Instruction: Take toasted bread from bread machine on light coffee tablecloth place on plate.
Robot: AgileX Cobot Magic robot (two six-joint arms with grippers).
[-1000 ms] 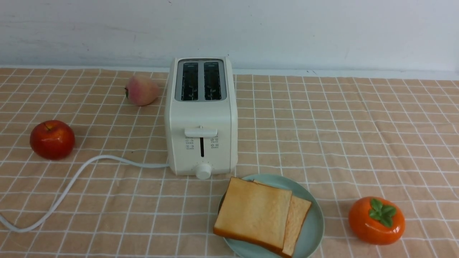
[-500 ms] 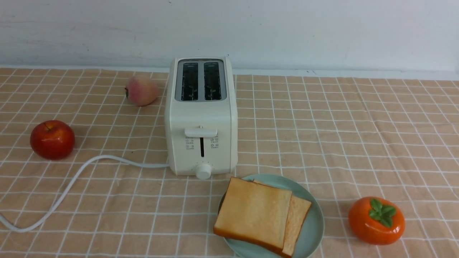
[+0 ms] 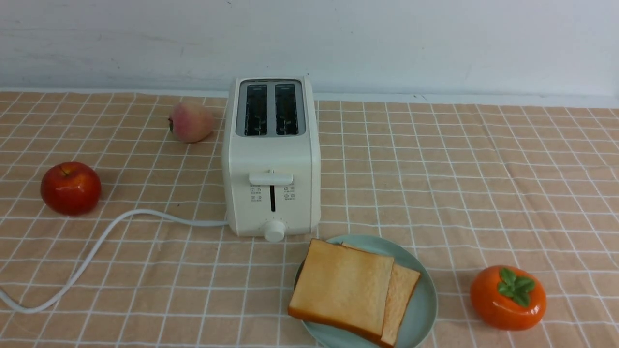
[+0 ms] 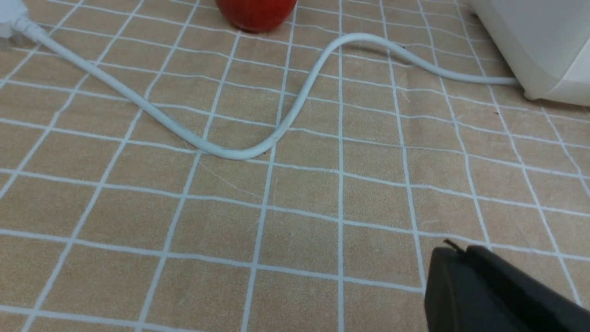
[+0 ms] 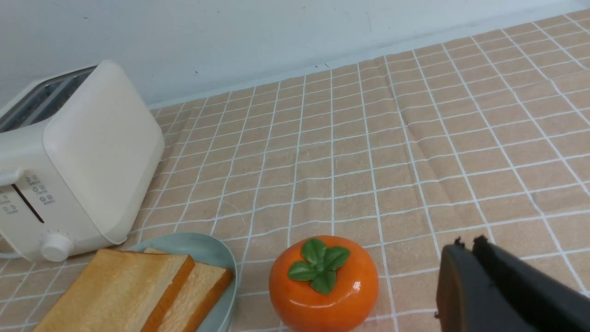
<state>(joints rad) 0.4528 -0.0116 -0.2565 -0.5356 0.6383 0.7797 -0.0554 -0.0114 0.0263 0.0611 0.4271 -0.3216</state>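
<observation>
Two toasted bread slices (image 3: 341,287) lie overlapping on the pale green plate (image 3: 423,309), in front of and a little to the right of the cream bread machine (image 3: 272,159). Both toaster slots are dark and hold no bread. Everything rests on the light coffee tablecloth (image 3: 459,183). Neither arm shows in the front view. My left gripper (image 4: 454,252) is shut and empty above bare cloth near the cord (image 4: 276,129). My right gripper (image 5: 468,246) is shut and empty beside the orange fruit (image 5: 323,283). The toast (image 5: 115,290), plate (image 5: 216,258) and toaster (image 5: 78,157) also show in the right wrist view.
A red apple (image 3: 70,187) sits at the left, a peach (image 3: 191,122) behind the toaster's left side, an orange persimmon (image 3: 508,297) to the right of the plate. The white cord (image 3: 96,246) loops across the left front cloth. A white wall runs behind.
</observation>
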